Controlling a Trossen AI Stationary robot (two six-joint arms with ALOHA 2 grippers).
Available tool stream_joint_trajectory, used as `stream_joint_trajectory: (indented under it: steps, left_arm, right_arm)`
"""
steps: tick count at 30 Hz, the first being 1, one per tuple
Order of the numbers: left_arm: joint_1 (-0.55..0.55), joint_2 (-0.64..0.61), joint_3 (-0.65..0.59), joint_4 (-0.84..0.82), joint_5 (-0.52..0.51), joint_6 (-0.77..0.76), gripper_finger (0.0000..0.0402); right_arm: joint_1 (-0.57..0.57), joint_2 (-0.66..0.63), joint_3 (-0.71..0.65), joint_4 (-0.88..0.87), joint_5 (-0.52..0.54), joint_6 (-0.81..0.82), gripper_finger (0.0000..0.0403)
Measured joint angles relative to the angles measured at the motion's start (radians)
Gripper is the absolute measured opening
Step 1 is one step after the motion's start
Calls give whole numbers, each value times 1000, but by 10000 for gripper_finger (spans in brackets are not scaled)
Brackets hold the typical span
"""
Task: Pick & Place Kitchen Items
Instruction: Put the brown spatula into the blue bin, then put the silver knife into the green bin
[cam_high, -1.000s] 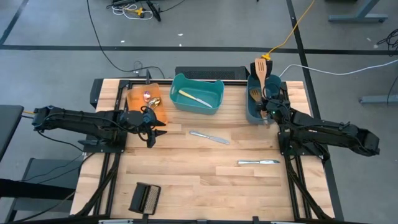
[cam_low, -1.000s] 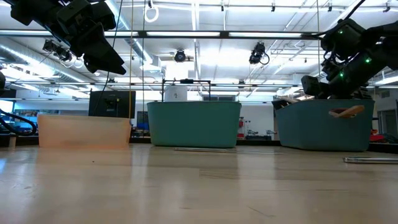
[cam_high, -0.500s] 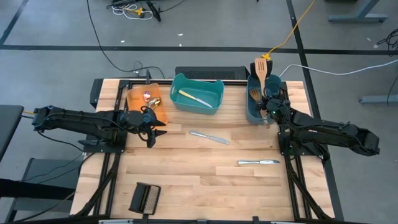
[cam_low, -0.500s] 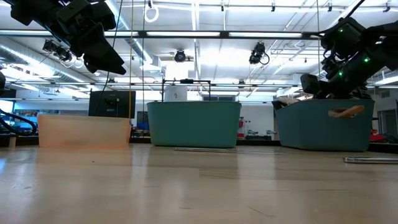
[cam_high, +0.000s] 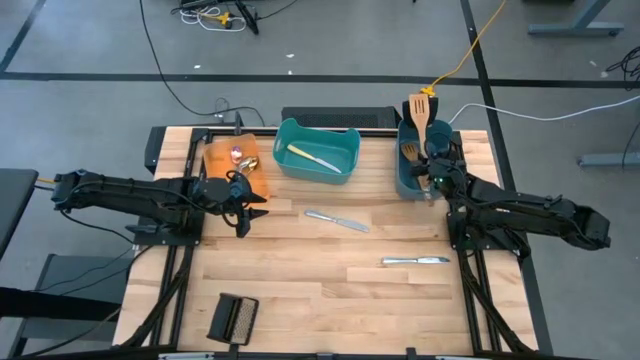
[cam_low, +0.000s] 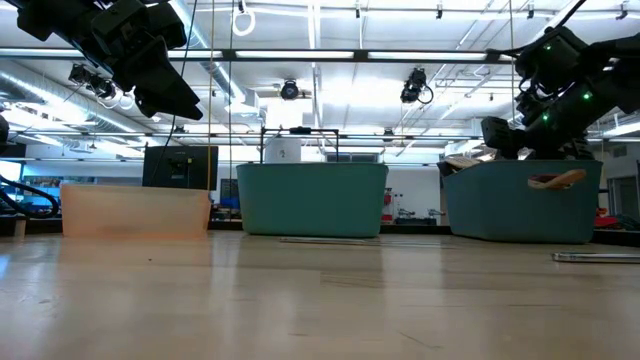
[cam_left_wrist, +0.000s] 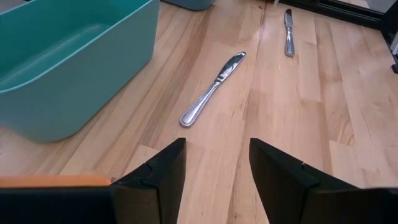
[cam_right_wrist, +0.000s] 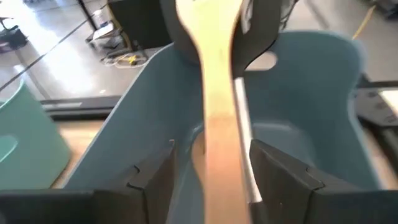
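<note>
My right gripper (cam_high: 432, 172) (cam_right_wrist: 214, 180) is open above the dark teal bin (cam_high: 404, 176) at the table's far right. Its fingers stand on either side of a wooden spatula's handle (cam_right_wrist: 219, 118), with a steel handle (cam_right_wrist: 243, 155) beside it; I see no touch. The wooden spatula's head (cam_high: 420, 106) leans out over the bin's far end. A second wooden spatula (cam_high: 410, 152) lies in the bin. My left gripper (cam_high: 246, 208) (cam_left_wrist: 217, 168) is open and empty beside the orange bin (cam_high: 222, 172), which holds small spoons (cam_high: 240, 155). Two silver knives (cam_high: 337, 220) (cam_high: 415, 261) lie flat on the table.
A light teal bin (cam_high: 345, 160) at the far middle holds a knife (cam_high: 313, 158). A black ribbed block (cam_high: 233, 318) lies near the front left. The nearer knife (cam_left_wrist: 212, 89) lies just ahead of my left gripper, with bare wood around both knives.
</note>
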Motion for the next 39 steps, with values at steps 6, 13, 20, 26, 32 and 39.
stream_joint_trajectory:
  steps: [6,13,20,26,32,39]
  left_arm:
    - [0,0,0,0,0,0,181]
    - [0,0,0,0,0,0,181]
    - [0,0,0,0,0,1,181]
    - [0,0,0,1,0,-1,181]
    - [0,0,0,1,0,-1,181]
    - [0,0,0,7,0,-1,181]
  right_arm:
    - [-2,29,0,-5,33,9,219]
    - [-29,105,0,77,-5,5,211]
    - [-69,217,0,274,-167,-41,193]
    - [-69,289,0,425,-247,-114,183]
    - [-69,303,0,393,-239,-119,174]
    - [-69,274,0,454,-253,-166,163]
